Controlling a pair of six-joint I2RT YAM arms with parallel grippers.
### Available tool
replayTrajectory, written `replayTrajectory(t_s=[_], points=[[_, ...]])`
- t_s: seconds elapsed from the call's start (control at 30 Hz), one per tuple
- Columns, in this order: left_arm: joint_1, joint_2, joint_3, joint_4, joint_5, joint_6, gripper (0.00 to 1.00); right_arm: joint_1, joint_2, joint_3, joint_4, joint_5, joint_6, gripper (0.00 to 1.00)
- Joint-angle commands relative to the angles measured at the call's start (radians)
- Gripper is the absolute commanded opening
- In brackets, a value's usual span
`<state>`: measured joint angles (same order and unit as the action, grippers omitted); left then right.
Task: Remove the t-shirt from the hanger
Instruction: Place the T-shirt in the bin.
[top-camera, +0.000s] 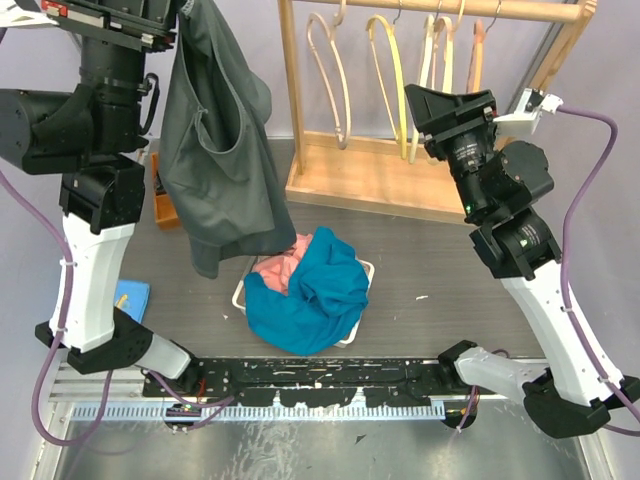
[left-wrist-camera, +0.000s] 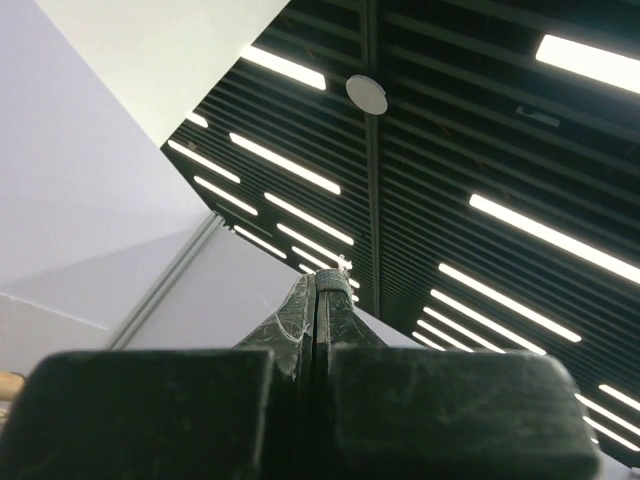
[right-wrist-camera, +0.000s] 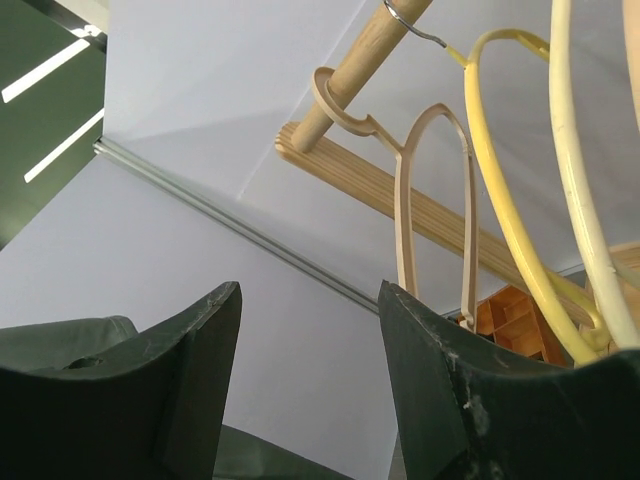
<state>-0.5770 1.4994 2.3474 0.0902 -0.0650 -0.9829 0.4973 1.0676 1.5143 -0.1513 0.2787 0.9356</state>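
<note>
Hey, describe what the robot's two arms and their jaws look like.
Both the left arm and right arm have white shells on their long links and chunky black joints. A purple cable runs along each. The right gripper has broad dark scuffed jaws; the left gripper has black jaws with pale scratches.

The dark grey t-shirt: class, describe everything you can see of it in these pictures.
The dark grey t-shirt is soft, matte fabric, hanging crumpled in loose vertical folds beside the left arm. Its top runs out of the overhead view, so what holds it up is unseen. Its lowest corner ends by the white basket of clothes; whether they touch cannot be told.
</note>
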Motion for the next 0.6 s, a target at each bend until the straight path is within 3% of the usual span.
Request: replayTrajectory(t_s=[0.0, 0.27, 0.57], points=[[-0.001, -0.027, -0.052, 0.05, 0.017, -0.072, 0.0, -0.002, -0.037, 0.004, 0.02, 0.031, -0.032, 0.63], [-0.028, -0.128, -0.281, -0.039, 0.089, -0.039, 0.0, -0.002, -0.084, -0.005, -0.026, 0.058, -0.05, 0.63], [-0.249, -0.221, -0.476, -0.289, 0.022, 0.173, 0.0, -0.002, -0.132, -0.01, -0.087, 0.079, -0.057, 0.64]])
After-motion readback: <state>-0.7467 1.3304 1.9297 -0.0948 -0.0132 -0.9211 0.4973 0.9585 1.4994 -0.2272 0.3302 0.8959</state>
